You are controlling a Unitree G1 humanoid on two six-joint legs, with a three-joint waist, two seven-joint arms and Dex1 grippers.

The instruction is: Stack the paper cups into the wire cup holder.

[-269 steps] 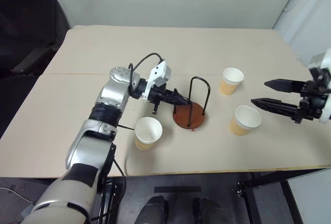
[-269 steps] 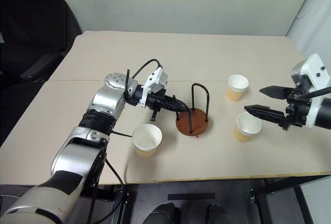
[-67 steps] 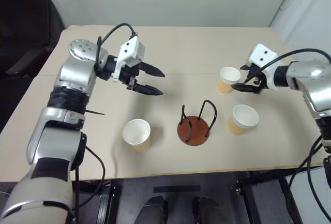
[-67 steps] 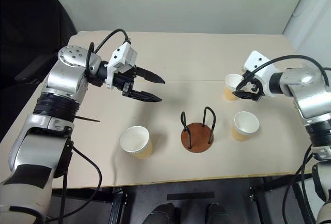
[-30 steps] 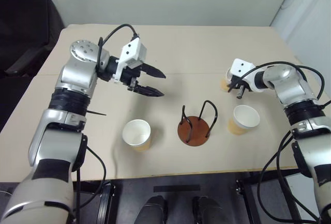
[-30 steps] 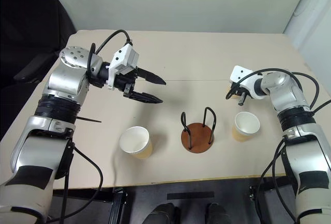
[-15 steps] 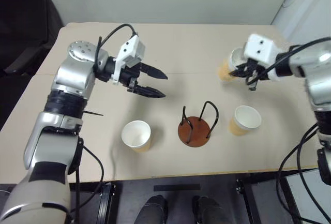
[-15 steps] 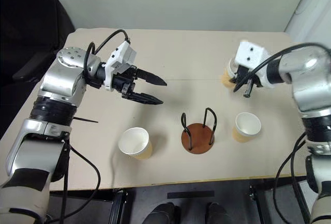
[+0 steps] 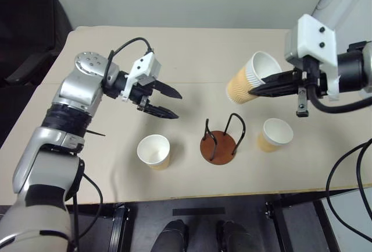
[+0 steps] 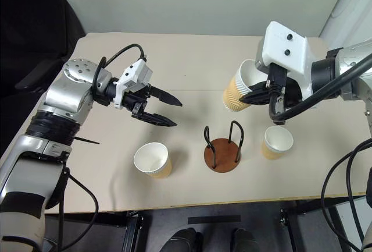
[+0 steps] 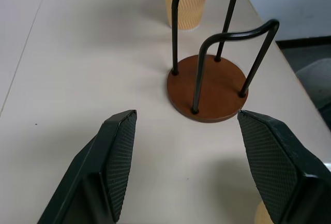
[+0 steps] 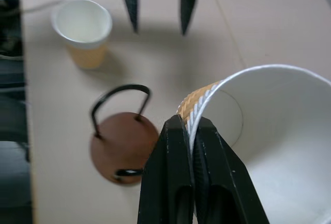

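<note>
paper cup (image 9: 249, 80) pinched between right fingers (image 12: 187, 146)

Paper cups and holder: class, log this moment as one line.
right pincer: pinching lifted cup rim | left pincer: open, empty | holder: empty | table: two cups

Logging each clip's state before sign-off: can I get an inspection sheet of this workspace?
Surface: beige table, seam across it.
Job's things: wire cup holder empty; one paper cup lifted, tilted; two cups upright on the table.
Clutter: nothing seen.
Grippers: right gripper pinches the lifted cup's rim; left gripper open, holding nothing.
Cables: black ones along both arms.
Surroundings: black chair, pale wall.
</note>
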